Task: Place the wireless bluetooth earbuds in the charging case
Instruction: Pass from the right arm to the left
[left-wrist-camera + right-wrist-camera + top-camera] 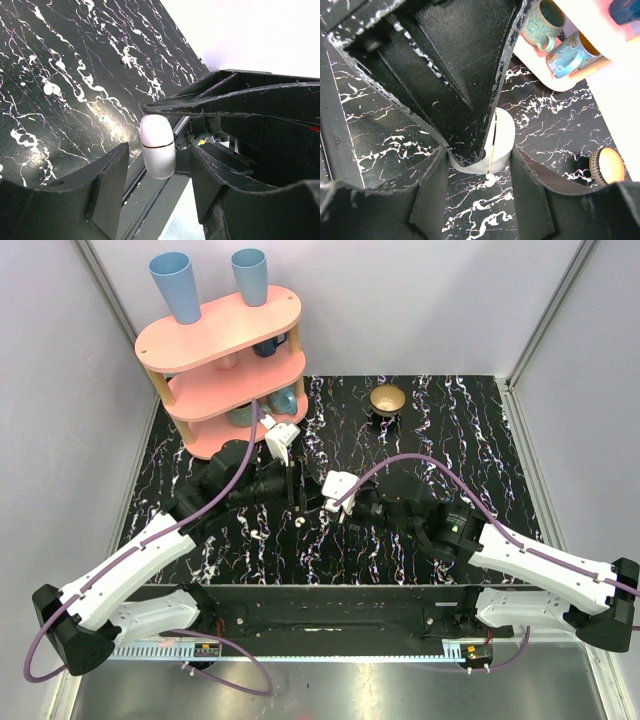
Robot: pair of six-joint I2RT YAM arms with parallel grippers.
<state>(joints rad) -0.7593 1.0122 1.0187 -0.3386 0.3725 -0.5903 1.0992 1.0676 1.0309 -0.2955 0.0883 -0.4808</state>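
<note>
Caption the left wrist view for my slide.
Right gripper holds the white charging case inside the open left gripper; two earbuds lie on the marbled table.

A glossy black tabletop (480, 440) veined with white, like marble, fills the middle of the overhead view. Plain pale lilac-grey walls (420, 300) close it in on the left, far and right sides, with slim metal posts (105, 285) at the far corners. At the far left corner stands a pink three-tier oval shelf (215, 335) on wooden pegs, two blue cups (178, 285) on its top tier. Beyond the near edge lies a brushed grey metal sheet (350, 690). Soft light leaves a pale glare on the tabletop.
</note>
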